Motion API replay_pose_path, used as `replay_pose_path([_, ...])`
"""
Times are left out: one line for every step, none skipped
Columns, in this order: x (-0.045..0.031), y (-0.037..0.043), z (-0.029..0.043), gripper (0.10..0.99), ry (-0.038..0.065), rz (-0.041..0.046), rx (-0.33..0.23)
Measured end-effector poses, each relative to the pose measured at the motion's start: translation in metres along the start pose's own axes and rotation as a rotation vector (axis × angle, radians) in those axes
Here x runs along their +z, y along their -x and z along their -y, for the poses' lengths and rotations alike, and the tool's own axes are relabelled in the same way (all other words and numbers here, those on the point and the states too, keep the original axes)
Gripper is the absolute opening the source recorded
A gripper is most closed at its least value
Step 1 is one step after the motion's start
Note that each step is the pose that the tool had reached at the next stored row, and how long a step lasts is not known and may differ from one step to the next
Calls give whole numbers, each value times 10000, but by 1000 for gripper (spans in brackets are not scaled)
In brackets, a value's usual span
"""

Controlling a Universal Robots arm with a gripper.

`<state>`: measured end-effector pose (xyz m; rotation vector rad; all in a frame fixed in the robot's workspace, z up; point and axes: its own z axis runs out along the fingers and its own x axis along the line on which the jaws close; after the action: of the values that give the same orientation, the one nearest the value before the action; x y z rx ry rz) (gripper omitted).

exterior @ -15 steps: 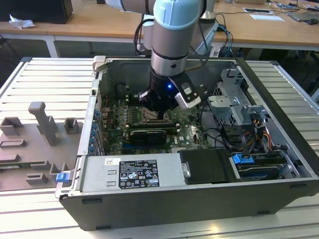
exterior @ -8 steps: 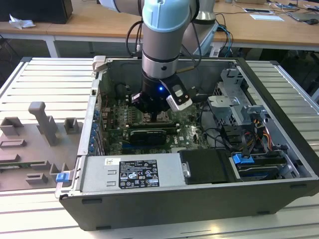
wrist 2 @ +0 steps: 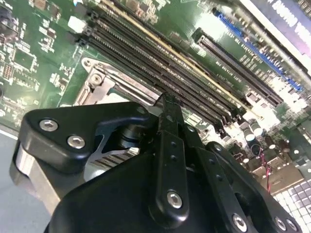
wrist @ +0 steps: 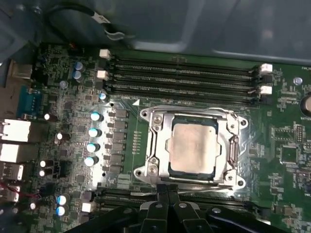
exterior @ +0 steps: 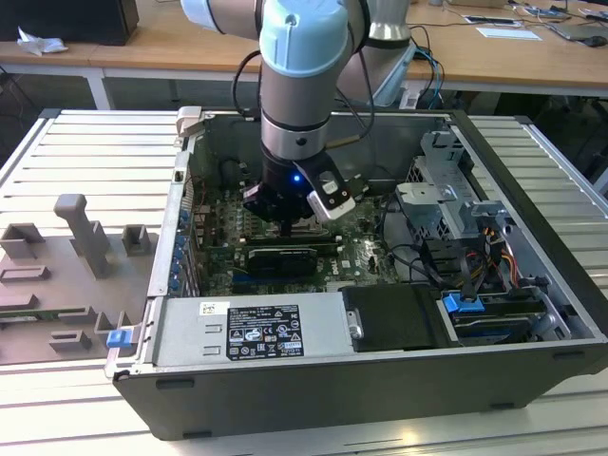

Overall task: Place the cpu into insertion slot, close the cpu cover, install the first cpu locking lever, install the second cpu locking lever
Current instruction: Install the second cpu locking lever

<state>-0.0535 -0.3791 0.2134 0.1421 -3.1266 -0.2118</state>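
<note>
The cpu (wrist: 193, 145), a pale silver-grey square, lies flat in the insertion slot (wrist: 142, 172) on the green motherboard. The cpu cover (wrist: 156, 141), a silvery frame, is down around the chip. In the first wrist view my gripper (wrist: 168, 190) has its two black fingers pressed together, with the tips at the socket's edge beside a thin metal lever (wrist: 204, 180). In the second wrist view the same shut fingers (wrist 2: 167, 104) point at the board next to a socket corner (wrist 2: 97, 82). In the exterior view my gripper (exterior: 285, 225) reaches down into the open computer case.
Long black memory slots (wrist: 184, 73) run along the socket's far side. A black expansion card (exterior: 280, 258) and the power supply (exterior: 252, 328) sit in front of the gripper in the exterior view. A drive cage (exterior: 446, 190) with cables stands at the exterior view's right, a grey fixture (exterior: 85, 237) at its left.
</note>
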Motion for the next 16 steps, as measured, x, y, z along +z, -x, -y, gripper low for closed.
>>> replay_pose_path([1, -16, 3, 106, 89, 12, -2])
replay_pose_path([0, -31, 21, 106, 233, 30, -6])
replay_pose_path([-3, -44, 42, 106, 358, 41, -6])
replay_pose_path([-4, -56, 49, 106, 423, 47, -3])
replay_pose_path([-4, -68, 53, 106, 475, 52, -4])
replay_pose_path([-5, -90, 64, 106, 574, 62, -7])
replay_pose_path([-6, -103, 75, 106, 642, 69, -9])
replay_pose_path([-8, -107, 92, 106, 703, 75, -12])
replay_pose_path([-11, -133, 118, 106, 819, 86, -8])
replay_pose_path([-13, -150, 132, 106, 889, 93, -11])
replay_pose_path([-14, -161, 141, 106, 940, 98, -12])
replay_pose_path([-15, -173, 149, 106, 990, 103, -12])
replay_pose_path([-16, -188, 160, 106, 1057, 111, -13])
replay_pose_path([-16, -199, 166, 106, 1110, 116, -14])
replay_pose_path([-13, -215, 177, 106, 1219, 127, -18])
replay_pose_path([-9, -225, 184, 106, 1296, 135, -17])
